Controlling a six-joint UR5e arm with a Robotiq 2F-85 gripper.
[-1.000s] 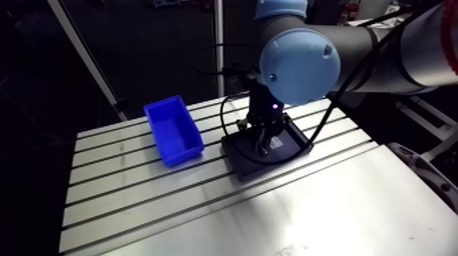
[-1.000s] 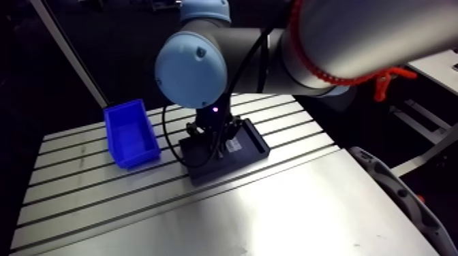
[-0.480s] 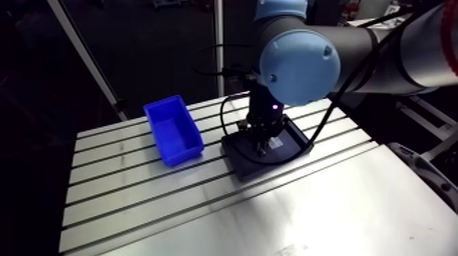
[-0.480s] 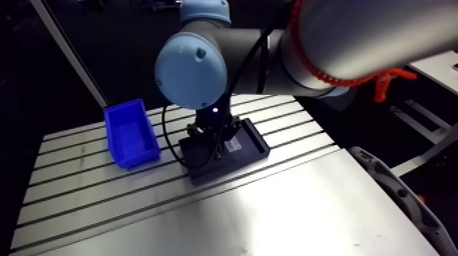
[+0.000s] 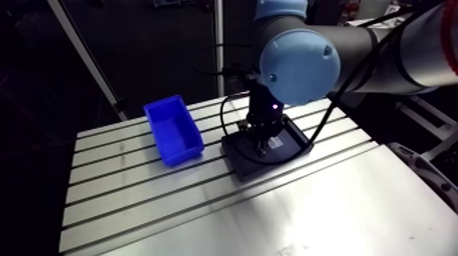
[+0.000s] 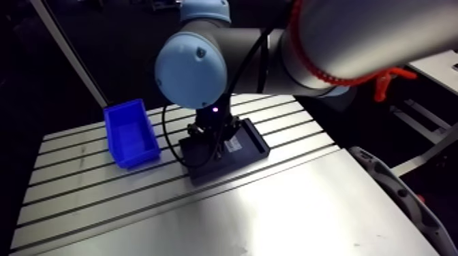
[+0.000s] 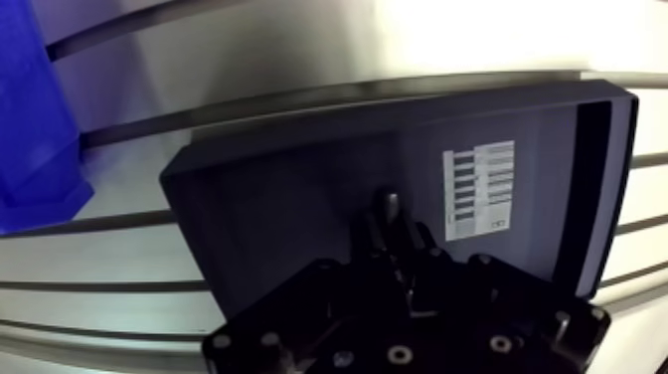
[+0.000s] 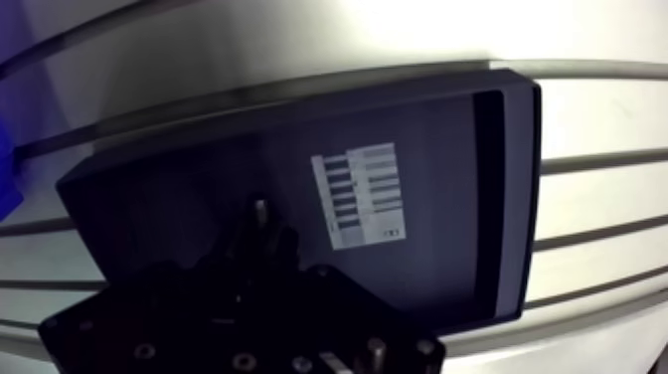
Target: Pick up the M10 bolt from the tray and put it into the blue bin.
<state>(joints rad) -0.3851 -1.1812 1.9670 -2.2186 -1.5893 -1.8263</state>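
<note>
The black tray (image 7: 258, 209) lies on the slotted table, with a white printed label (image 7: 480, 189) on its floor. In the wrist view my gripper (image 7: 390, 227) is down inside the tray, its dark fingers drawn close together. A small grey metal piece, the M10 bolt (image 7: 388, 204), shows between their tips, next to the label. The rest of the bolt is hidden by the fingers. The blue bin (image 5: 172, 129) stands to the left of the tray in the arm view, and its corner (image 7: 30, 119) shows beside the tray in the wrist view.
The tray has a raised rim (image 7: 596, 189) all round. Slots (image 5: 136, 197) run across the aluminium table. A smooth metal sheet (image 5: 327, 218) covers the near part of the table.
</note>
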